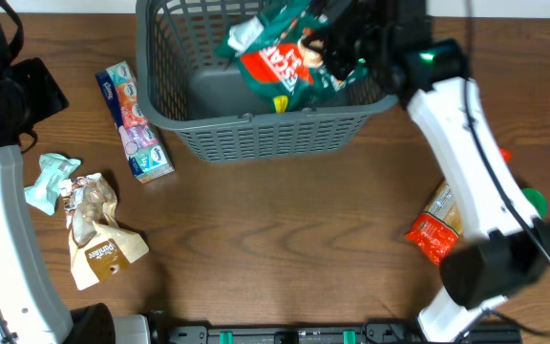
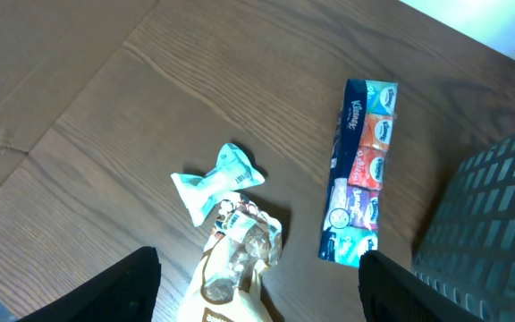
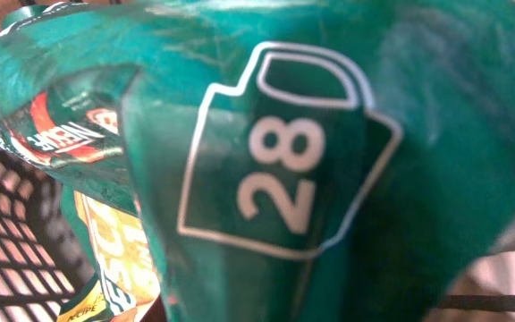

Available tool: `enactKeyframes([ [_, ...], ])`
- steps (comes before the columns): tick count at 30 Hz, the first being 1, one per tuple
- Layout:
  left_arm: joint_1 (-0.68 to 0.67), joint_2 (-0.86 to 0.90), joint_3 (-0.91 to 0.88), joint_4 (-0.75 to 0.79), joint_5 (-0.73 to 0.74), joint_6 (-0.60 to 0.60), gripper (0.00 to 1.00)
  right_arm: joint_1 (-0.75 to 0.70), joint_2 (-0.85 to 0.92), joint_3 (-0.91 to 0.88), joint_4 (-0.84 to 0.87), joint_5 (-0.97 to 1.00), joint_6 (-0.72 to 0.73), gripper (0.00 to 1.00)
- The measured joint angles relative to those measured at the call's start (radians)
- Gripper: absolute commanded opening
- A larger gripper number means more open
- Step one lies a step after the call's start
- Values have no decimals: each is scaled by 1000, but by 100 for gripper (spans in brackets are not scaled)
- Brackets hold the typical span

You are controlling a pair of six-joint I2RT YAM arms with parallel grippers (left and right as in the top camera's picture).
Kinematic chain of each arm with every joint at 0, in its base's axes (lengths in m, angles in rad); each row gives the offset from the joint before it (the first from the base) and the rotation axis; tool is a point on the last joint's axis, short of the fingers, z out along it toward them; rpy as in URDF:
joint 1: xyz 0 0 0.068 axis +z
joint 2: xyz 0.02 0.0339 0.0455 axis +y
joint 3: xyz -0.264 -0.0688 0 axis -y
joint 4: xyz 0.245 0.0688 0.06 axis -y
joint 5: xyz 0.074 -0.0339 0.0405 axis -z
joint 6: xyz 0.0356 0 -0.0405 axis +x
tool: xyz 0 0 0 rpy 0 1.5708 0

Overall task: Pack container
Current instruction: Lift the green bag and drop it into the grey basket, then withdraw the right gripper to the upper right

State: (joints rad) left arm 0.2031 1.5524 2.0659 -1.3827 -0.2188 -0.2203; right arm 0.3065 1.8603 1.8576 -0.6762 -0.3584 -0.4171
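The dark grey lattice basket (image 1: pixel 256 122) stands at the back centre; its corner shows in the left wrist view (image 2: pixel 499 215). My right gripper (image 1: pixel 337 43) is over the basket's right half, shut on a green and red coffee bag (image 1: pixel 280 57) that hangs inside the rim. That bag (image 3: pixel 293 170) fills the right wrist view and hides the fingers; basket slots (image 3: pixel 7 224) show at the left. My left gripper (image 2: pixel 262 295) is open and empty above a beige snack bag (image 2: pixel 235 268), at the table's left.
A blue tissue multipack (image 1: pixel 134 122) lies left of the basket. A teal wrapper (image 1: pixel 51 182) and the beige bag (image 1: pixel 98 234) lie at the front left. A red-orange bag (image 1: pixel 434 229) and a green lid (image 1: pixel 533 203) lie under the right arm.
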Motion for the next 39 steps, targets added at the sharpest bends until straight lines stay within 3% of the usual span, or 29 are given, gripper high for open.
enactKeyframes([
  [4, 0, 0, 0, -1, 2, -6, 78, 6, 65, 0, -4, 16, -7, 2],
  [5, 0, 0, 0, -1, 2, -8, 79, 6, 71, 0, -8, 20, -8, 8],
  [6, 0, 0, 0, -1, 3, -10, 80, 6, 72, 0, -15, 23, -8, 23],
  [9, 0, 0, 0, -2, 3, -11, 84, 6, 72, 3, -39, 21, -11, 39],
  [11, 0, 0, 0, -2, 3, -13, 85, 6, 72, 11, -64, 14, -19, 56],
  [18, 0, 0, 0, -5, 3, -13, 88, 6, 69, 14, -104, 11, -14, 57],
  [25, 0, 0, 0, -9, 3, -15, 91, 6, 68, 45, -42, 54, 28, 65],
  [29, 0, 0, 0, -12, 3, -16, 92, 6, 41, 150, -55, 144, 84, 75],
  [32, 0, 0, 0, -15, 10, -15, 95, -3, -24, 249, -86, 249, 172, 80],
  [35, 0, 0, 0, -19, 38, -16, 96, -35, -118, 303, -171, 359, 296, 99],
  [39, 0, 0, 0, -26, 89, -13, 99, -147, -232, 328, -364, 487, 499, 99],
])
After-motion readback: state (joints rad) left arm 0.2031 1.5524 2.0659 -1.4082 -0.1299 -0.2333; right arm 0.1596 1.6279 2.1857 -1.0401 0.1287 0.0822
